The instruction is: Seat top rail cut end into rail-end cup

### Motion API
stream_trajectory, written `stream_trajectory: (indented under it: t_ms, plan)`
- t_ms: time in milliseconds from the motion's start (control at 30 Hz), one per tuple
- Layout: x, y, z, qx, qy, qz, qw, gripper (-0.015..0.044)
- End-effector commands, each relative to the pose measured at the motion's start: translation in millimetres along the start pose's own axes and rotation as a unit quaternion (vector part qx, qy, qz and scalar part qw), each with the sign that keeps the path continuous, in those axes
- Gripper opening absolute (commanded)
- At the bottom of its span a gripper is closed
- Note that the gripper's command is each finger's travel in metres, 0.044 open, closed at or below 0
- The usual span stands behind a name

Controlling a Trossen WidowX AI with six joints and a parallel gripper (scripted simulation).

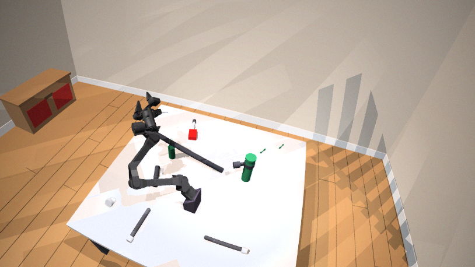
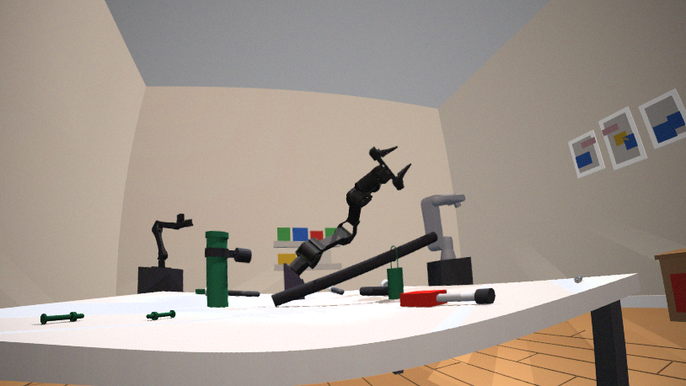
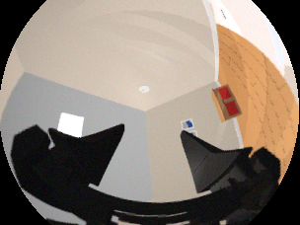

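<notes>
The gripper (image 2: pixel 393 163) is raised high above the table, fingers spread wide with nothing between them, pointing up toward the far wall and ceiling. Below it the dark rail (image 2: pixel 355 270) lies on a slant, threaded through the loop on the small green post (image 2: pixel 394 281). Its low cut end rests on the white table (image 2: pixel 287 331), short of the end cup (image 2: pixel 242 254) on the big green post (image 2: pixel 217 273), whose band (image 2: pixel 216 252) sits near the cap.

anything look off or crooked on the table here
Yes: the top rail slants through the small post's loop cap, its low end on the table short of the rail-end cup on the big post. The open gripper points upward, away from it.
</notes>
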State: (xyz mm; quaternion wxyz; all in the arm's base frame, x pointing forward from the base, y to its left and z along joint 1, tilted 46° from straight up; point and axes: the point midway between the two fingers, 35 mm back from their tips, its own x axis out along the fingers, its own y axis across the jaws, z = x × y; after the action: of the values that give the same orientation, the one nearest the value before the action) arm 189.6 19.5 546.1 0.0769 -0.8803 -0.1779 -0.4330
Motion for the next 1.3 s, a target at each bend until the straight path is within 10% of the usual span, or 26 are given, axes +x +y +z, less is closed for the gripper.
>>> stream_trajectory:
  t_ms: [0,333,633,967,1267]
  plan:
    - [0,1,1,0.003,-0.002,0.001,1.0,0.0426]
    - [-3,59,109,0.238,-0.174,0.111,0.949,0.044]
    - [-66,120,226,0.504,-0.31,0.332,0.735,0.044]
    - [-185,140,312,0.701,-0.26,0.617,0.246,0.044]
    - [-278,112,321,0.567,0.045,0.728,-0.381,0.044]
